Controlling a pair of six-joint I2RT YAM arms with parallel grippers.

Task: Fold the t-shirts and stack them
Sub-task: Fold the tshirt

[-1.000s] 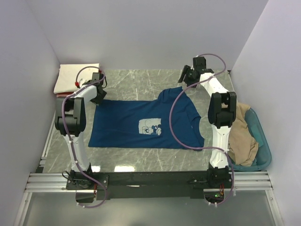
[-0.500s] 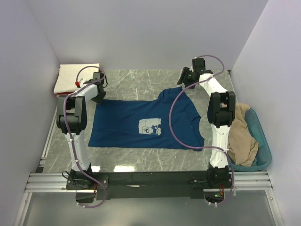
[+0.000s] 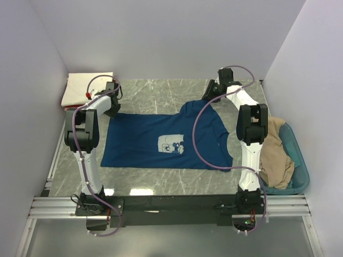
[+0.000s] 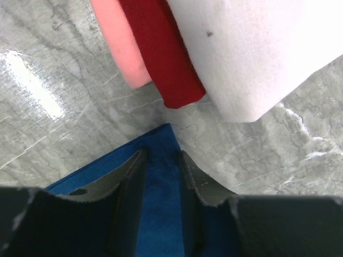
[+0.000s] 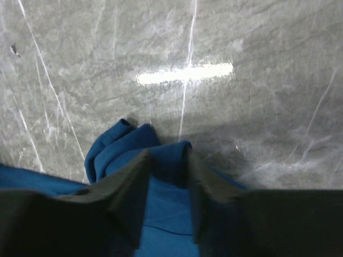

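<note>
The left jaws are down at the far left corner of the dark blue t-shirt. In the left wrist view their two fingers stand close together with the blue cloth filling the narrow gap between them, not yet gripping that corner. The tip of the corner pokes out just past the fingertips and lies flat on the grey marbled worktop.

Just beyond these jaws, apart from the blue corner, sits a stack of folded tees. The cream t-shirt is on top, with the red t-shirt and then the pink t-shirt showing beneath its edge.

The right jaws are at the far right of the same blue shirt, where its sleeve is bunched into a rounded fold. In the right wrist view their fingers straddle that fold, with cloth rising between them and spilling out ahead and to one side. I cannot tell whether they have clamped it or only stand astride it.

The rest of the blue shirt lies spread flat between the two jaws and back toward the arm bases, with its pale square print facing up. Well behind the right jaws, beside that arm, the tan t-shirt is heaped in a teal tub.
</note>
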